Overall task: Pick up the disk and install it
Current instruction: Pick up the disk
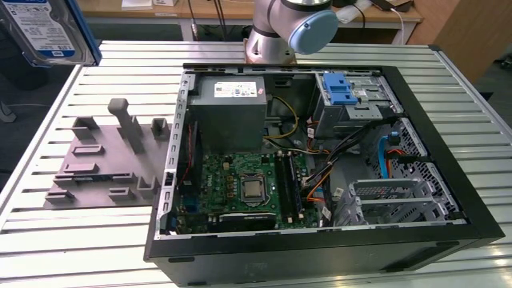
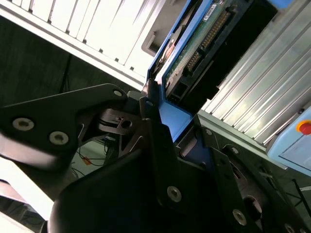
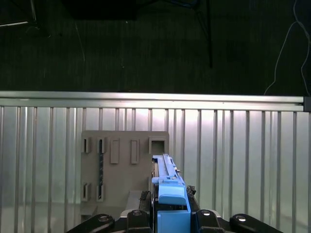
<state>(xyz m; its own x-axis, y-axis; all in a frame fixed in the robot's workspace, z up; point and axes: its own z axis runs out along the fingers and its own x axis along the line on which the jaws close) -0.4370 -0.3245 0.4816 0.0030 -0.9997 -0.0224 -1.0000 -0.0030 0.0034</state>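
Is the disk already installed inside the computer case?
No. In the exterior view the disk is outside the computer case, up at the exterior view's far left.

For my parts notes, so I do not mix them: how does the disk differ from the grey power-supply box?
The disk is a thin slab; the power-supply box is a deep block. The disk is held by the gripper outside the computer case; the box sits inside it. The disk has blue side rails; the box has none. Both are grey metal with a label.
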